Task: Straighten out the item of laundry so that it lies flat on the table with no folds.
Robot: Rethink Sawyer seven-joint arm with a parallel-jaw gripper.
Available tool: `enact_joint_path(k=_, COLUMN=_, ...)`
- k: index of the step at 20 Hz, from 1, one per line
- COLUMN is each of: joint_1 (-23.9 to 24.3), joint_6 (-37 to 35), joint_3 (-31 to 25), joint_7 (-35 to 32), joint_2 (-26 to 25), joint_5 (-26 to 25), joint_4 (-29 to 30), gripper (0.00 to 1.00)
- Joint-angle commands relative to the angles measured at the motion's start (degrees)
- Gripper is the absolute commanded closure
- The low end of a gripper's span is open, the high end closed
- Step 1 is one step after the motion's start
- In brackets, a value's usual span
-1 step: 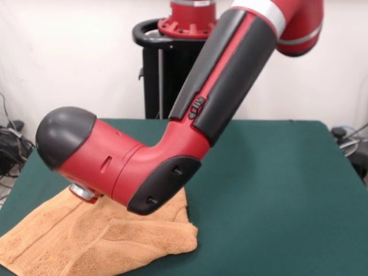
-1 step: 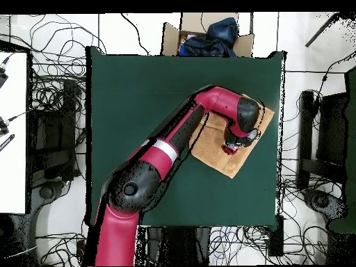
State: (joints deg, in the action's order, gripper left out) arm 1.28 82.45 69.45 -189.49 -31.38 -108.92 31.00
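Towel (image 1: 86, 241) lies directly under the tool (image 2: 230, 147), bunched toward one corner of the green bench (image 1: 276, 190), with a thick folded layer and a rolled edge showing just beyond the arm's (image 1: 132, 167) elbow in the front view. The tool itself is mostly hidden: only a metal collar shows beneath the wrist from the front, and from overhead it is a dark cluster over the cloth, so I cannot tell whether it is spread, pressed together or pinching terry. That uncertainty is the main risk. If it bites through both layers at once, dragging would move the whole bundle and leave the fold in place. If it catches only a shallow pinch of pile, the cloth could slip free partway. The towel also sits close to the bench's edge on the tool's outer side, with one corner seeming to reach the rim, so a pull that way could spill it off.
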Motion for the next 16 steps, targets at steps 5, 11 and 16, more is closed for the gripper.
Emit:
enact_joint_path(k=5, joint_1=1.82, joint_6=2.09, joint_3=-4.35, joint_7=-20.43, joint_2=-9.82, joint_5=4.93, joint_4=-9.75, gripper=1.00)
enact_joint_path(k=11, joint_1=2.26, joint_6=3.62, joint_3=-3.91, joint_7=-20.49, joint_2=-10.58, joint_5=5.25, joint_4=-10.83, gripper=1.00)
enact_joint_path(k=16, joint_1=1.43, joint_6=3.90, joint_3=-4.38, joint_7=-18.51, joint_2=-10.27, joint_5=5.49, joint_4=-9.24, gripper=1.00)
